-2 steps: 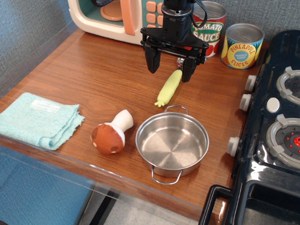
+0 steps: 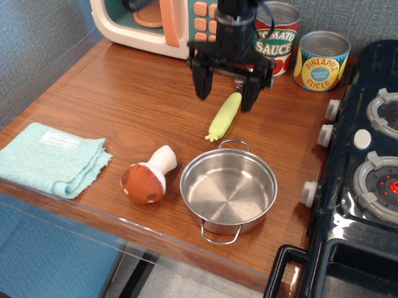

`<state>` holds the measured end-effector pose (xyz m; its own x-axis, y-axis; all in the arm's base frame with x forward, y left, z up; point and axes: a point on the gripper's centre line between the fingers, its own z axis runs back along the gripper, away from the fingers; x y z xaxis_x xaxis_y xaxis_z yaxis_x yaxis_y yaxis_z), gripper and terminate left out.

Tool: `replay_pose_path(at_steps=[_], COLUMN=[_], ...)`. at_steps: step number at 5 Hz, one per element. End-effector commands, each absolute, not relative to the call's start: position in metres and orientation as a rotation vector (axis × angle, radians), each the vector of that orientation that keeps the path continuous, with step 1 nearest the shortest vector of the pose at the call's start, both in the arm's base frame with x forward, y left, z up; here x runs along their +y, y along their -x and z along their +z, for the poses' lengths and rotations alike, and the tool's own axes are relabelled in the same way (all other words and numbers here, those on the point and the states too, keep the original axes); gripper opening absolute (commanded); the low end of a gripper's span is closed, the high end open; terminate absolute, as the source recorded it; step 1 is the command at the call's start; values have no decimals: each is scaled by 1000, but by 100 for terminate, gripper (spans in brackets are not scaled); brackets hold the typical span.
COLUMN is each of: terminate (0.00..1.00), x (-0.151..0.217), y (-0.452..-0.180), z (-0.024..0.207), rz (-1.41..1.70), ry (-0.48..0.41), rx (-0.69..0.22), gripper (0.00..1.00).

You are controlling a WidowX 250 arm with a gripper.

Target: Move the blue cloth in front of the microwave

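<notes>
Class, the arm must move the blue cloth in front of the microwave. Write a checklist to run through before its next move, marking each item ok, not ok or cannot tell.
1. Gripper open and empty: ok, fingers spread, nothing between them.
2. Gripper above the blue cloth: not ok, it hangs near the microwave, far from the cloth.
3. Cloth free to grasp: ok, nothing lies on it; the toy mushroom is beside it, apart.
4. Spot in front of the microwave free: ok, bare wood shows there.
5. Path toward the cloth: ok, the corn and the steel pot lie off to the side.
6. Gripper height above the table: cannot tell from one view.
</notes>
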<state>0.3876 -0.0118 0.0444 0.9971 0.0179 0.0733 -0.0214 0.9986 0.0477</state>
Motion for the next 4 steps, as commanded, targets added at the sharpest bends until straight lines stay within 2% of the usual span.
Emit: replay_pose_path(at_steps=[1, 2, 4], terminate=[0, 0, 0], x=[0, 13, 62], y=[-392, -378, -330], z=[82, 93, 69], rz=[44, 54, 64], ry=[-7, -17, -44], rx=[-168, -179, -130], gripper=[100, 100, 100])
